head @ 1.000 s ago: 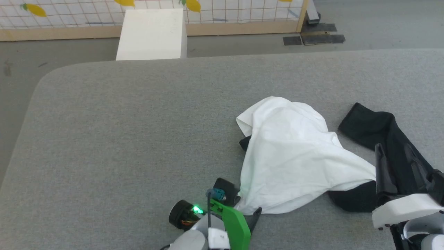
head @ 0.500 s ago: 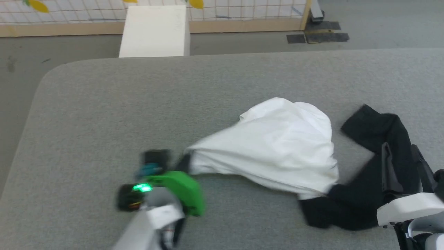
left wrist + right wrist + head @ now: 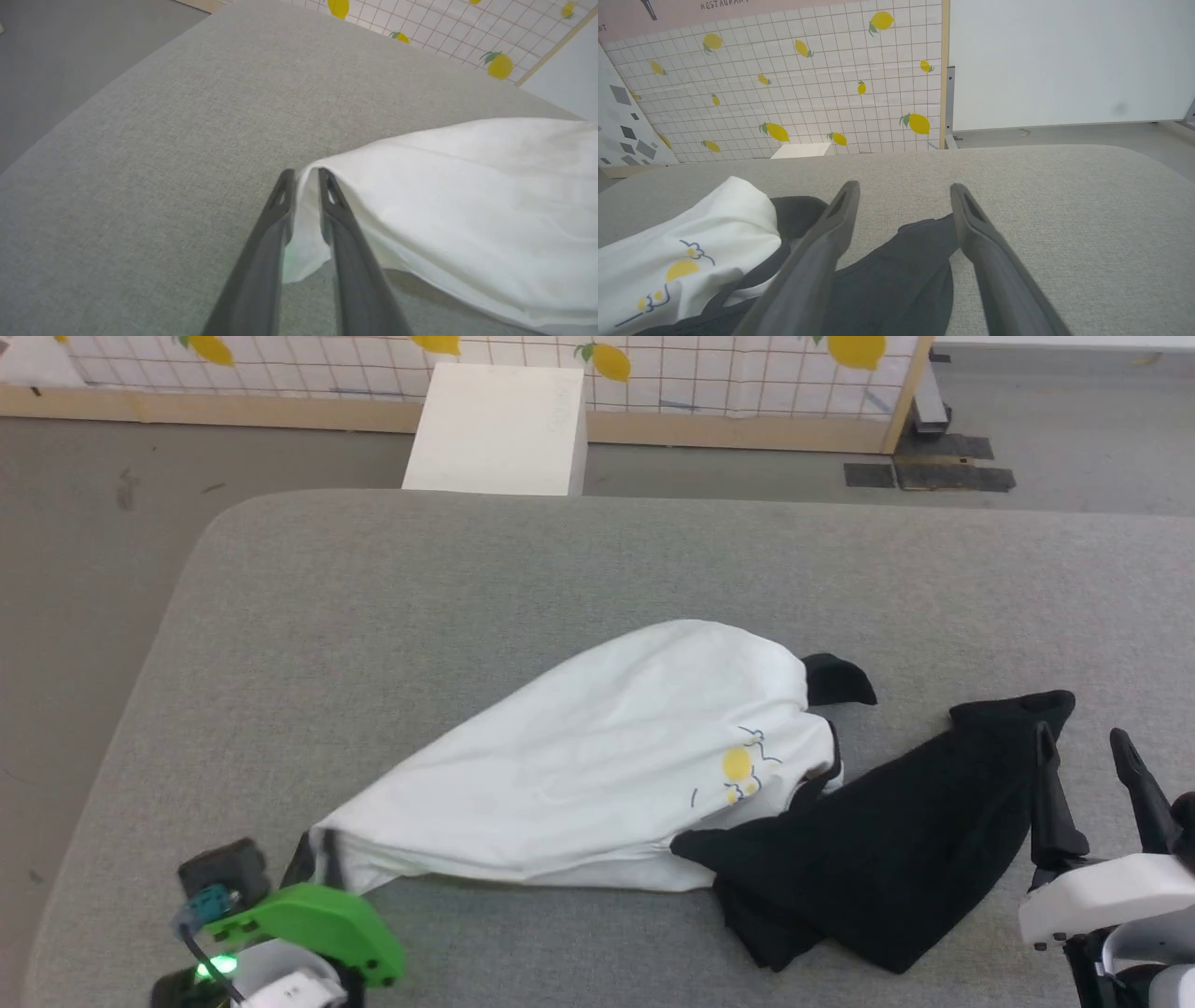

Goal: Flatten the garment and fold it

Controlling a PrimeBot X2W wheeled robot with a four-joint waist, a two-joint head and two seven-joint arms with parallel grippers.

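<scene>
We see the garment (image 3: 597, 775) on the grey padded table (image 3: 467, 569), lying from centre out to 4 o'clock in head view. Its white body is drawn into a taut wedge pointing to 8 o'clock. There the left gripper (image 3: 304, 179) is pinched on the white hem corner, with cloth between its fingers in left wrist view. The yellow-and-blue print (image 3: 739, 770) faces up. We note the black sleeve (image 3: 887, 840) bunched at 4 o'clock of the body. The right gripper (image 3: 1078, 739) is at 4 o'clock with fingers spread wide and nothing between them, tips over the sleeve's end; whether they touch it we cannot tell. A white box (image 3: 499, 429) stands on the floor at 12 o'clock, in front of the lemon-print wall (image 3: 728, 373)
</scene>
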